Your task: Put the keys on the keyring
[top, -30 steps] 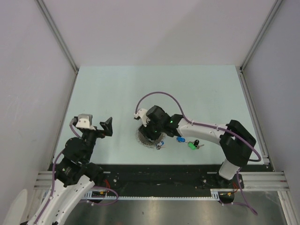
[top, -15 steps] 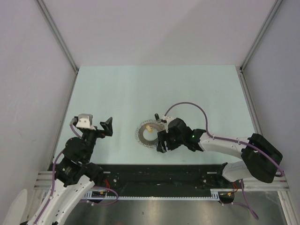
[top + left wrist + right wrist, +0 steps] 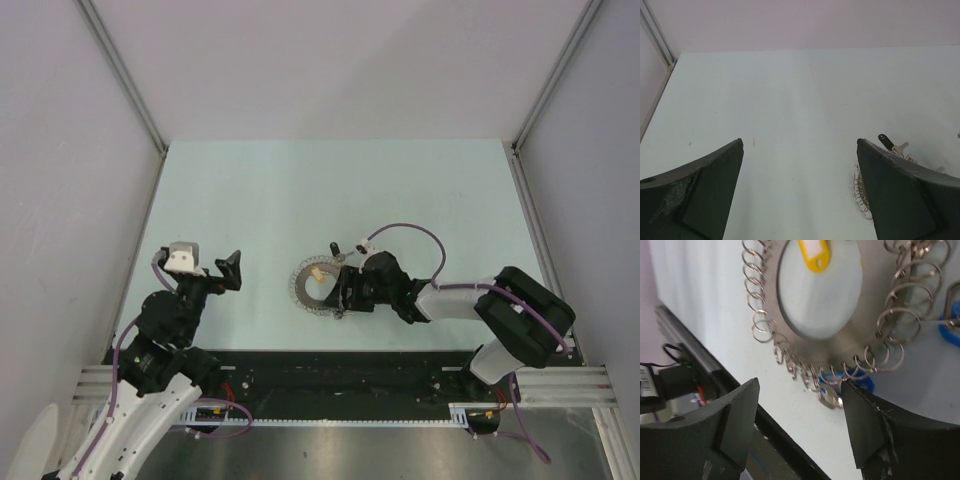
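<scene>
The keyring (image 3: 308,292) lies flat on the pale table, a grey metal disc edged with wire loops (image 3: 840,342). A yellow-headed key (image 3: 815,252) rests in its hole (image 3: 314,272). A blue-headed key (image 3: 862,383) lies under the ring's near rim, its silver blade (image 3: 830,399) by one of my right fingers (image 3: 875,425). A black-headed key (image 3: 335,247) lies just beyond the ring. My right gripper (image 3: 342,295) is low at the ring's right side, open (image 3: 800,385), nothing between its jaws. My left gripper (image 3: 207,262) hangs open (image 3: 800,142) left of the ring, holding nothing.
The table's near edge with a black rail (image 3: 715,385) runs close under the right gripper. A second blue key head (image 3: 950,325) shows at the right wrist view's edge. Ring loops (image 3: 860,195) and the black key (image 3: 885,141) peek past the left gripper's right finger.
My right gripper came off the top of the ring, swung to its right side and opened wider. The yellow key now shows in the ring's hole. The left arm stayed still.
</scene>
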Motion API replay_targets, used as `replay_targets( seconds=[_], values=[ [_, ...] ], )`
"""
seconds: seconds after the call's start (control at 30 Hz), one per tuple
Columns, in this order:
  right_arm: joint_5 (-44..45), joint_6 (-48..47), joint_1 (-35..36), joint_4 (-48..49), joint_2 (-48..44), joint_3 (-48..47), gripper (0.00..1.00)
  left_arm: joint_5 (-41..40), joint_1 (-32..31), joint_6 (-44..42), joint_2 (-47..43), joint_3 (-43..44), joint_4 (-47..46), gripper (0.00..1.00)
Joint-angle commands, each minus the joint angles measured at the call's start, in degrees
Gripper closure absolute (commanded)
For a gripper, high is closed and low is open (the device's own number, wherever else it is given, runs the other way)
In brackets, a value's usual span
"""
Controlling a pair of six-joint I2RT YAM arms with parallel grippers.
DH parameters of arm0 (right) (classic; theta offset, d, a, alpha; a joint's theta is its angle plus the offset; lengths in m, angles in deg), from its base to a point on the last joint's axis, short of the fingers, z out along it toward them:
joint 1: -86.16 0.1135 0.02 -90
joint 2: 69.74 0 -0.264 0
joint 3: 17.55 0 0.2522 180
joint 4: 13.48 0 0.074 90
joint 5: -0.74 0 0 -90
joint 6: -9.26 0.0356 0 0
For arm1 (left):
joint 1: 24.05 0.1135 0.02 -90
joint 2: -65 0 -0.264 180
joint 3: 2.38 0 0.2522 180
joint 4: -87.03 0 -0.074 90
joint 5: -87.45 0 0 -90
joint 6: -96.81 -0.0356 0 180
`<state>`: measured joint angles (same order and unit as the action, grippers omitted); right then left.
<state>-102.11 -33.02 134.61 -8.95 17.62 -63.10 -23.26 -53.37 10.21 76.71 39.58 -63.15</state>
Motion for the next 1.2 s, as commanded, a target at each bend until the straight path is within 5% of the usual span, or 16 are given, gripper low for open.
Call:
replay_targets(
  seconds=[0.0,0.07,0.2,0.27,0.6,0.87,1.17],
  values=[
    [-2.45,3.78,-3.79,11.49,4.75,0.24,0.26,1.37,0.41,-1.55,1.3,1.85,-0.23,0.0],
    [-3.15,3.43,-5.37,14.22,7.46,0.15,0.23,1.72,0.49,-1.12,2.09,2.03,-0.23,0.0],
    [-7.28,2.03,-10.38,20.38,11.34,-2.48,0.01,3.57,0.41,1.25,4.72,2.47,-0.5,0.0],
    [-10.17,-0.43,-11.44,20.04,11.79,-4.76,0.01,4.8,0.49,3.97,7.44,3.43,-0.32,0.0],
    [-2.2,-19.68,-13.03,-6.64,-4.37,-13.21,0.0,10.96,-1.78,21.73,22.73,8.09,3.11,0.0],
    [17.93,-25.4,-13.38,-28.53,-23.97,-13.21,0.0,-5.91,-20.32,29.47,36.79,11.25,2.83,0.12],
    [22.95,-24.34,-18.64,-36.74,-36.18,-11.54,0.0,-13.57,-27.45,36.94,54.28,17.5,4.78,0.26]
  ],
)
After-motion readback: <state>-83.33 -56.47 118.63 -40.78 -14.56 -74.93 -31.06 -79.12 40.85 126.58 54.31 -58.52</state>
